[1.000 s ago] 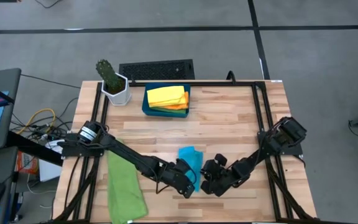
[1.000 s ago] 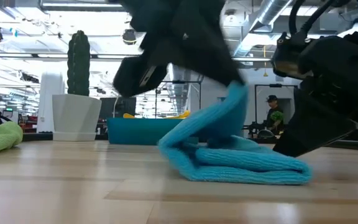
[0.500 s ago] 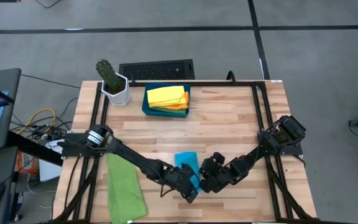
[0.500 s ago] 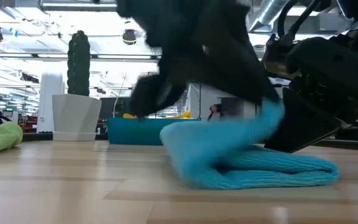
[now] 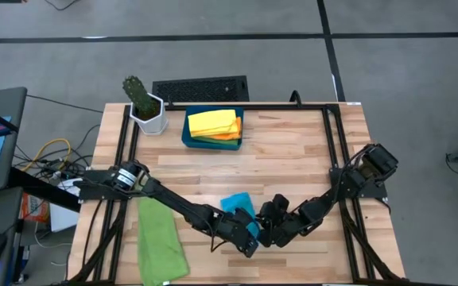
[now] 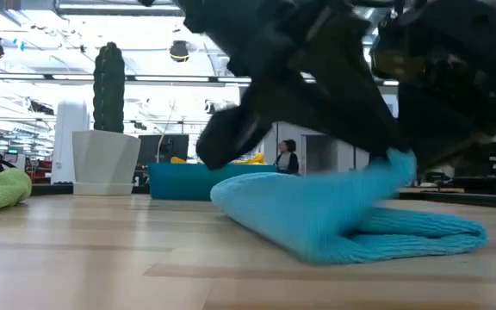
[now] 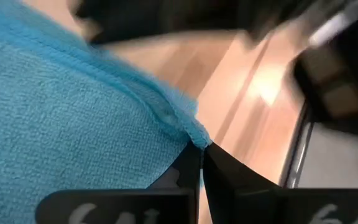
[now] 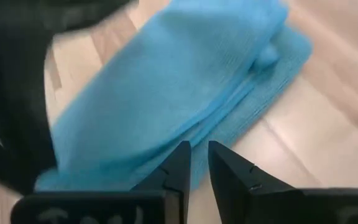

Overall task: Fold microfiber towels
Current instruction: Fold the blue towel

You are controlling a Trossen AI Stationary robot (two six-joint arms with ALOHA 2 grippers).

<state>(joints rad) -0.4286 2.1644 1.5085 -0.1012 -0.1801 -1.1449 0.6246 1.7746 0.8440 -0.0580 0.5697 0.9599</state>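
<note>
The sky-blue microfiber towel lies folded on the wooden table near its front edge. My left gripper is shut on one corner of it, at the towel's right end. Just to the right, my right gripper hovers above the towel's edge with its fingers a little apart and nothing between them. In the low view the towel's upper layer slopes up to the held corner while its lower fold rests on the table. A green towel lies at the front left. My left gripper pinches a corner of the blue towel's upper layer between its two fingertips, along the hemmed edge. The fingers slant down from the table's left. The corner is lifted a little; the layer drapes slack over the fold lying on the table.
A dark teal tray at the back holds a yellow towel over an orange one. A potted cactus stands at the back left. Bare wood stretches across the table's middle and right.
My left gripper has carried the towel's corner toward the table's right and near edge and downward, laying the upper layer over the lower fold, which stayed on the table. My right gripper has risen off the towel's right end.
</note>
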